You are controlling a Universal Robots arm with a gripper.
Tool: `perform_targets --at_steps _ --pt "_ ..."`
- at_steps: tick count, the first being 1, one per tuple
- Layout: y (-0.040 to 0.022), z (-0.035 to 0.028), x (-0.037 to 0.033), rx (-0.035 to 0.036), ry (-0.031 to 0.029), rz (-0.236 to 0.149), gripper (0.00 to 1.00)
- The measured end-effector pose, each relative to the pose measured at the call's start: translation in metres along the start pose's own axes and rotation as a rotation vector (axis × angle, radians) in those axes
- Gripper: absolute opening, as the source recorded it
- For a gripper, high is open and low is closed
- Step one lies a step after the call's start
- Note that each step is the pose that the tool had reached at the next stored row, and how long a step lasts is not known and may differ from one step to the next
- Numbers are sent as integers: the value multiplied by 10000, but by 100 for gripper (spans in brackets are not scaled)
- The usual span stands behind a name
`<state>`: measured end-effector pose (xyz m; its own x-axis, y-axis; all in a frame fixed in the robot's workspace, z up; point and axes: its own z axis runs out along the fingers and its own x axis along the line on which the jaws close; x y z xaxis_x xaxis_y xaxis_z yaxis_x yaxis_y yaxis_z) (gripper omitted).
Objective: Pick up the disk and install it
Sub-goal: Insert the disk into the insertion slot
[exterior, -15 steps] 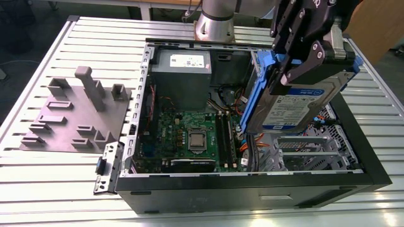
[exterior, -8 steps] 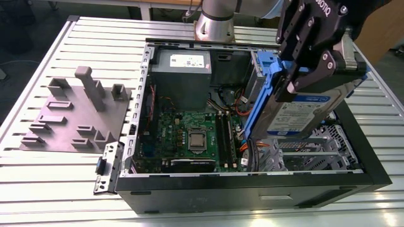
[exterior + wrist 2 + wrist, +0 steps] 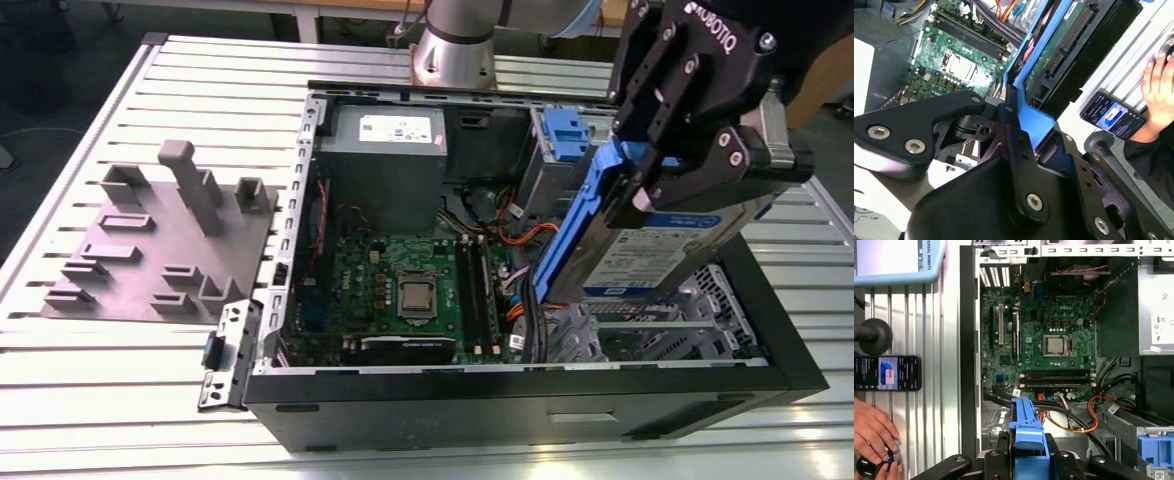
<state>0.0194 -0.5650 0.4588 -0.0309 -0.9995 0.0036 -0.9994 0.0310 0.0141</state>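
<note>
The disk point(image 3: 657, 262), silver-grey with a white-and-blue label and blue rails, hangs tilted on edge above the open computer case point(image 3: 534, 395), over its corner on the exterior view's right. My gripper point(image 3: 674, 185) is shut on its upper part, with black fingers on either side. In the second wrist view the disk's point(image 3: 1064, 45) green circuit side and blue rail stick out past the gripper point(image 3: 1024, 135). The first wrist view has the disk's point(image 3: 1026, 425) blue rail between the gripper's point(image 3: 1026, 462) fingers, over orange cables beside the motherboard.
Inside the case lie a green motherboard point(image 3: 400, 290), a grey power-supply box point(image 3: 387, 150), a drive cage with blue latch point(image 3: 563, 135) and a metal bay point(image 3: 654, 335) under the disk. A grey fixture plate point(image 3: 147, 250) lies on the exterior view's left. A person's hand point(image 3: 874, 435) and phone point(image 3: 886, 373) are beside the case.
</note>
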Motion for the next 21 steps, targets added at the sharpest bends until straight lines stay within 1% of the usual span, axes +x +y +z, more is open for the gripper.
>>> perform_targets --at_steps 6,15,21 --pt "-92 20 7 0 3 0 36" --pt "-290 51 2 -2 0 0 36" --pt "-374 84 -1 -2 2 0 36"
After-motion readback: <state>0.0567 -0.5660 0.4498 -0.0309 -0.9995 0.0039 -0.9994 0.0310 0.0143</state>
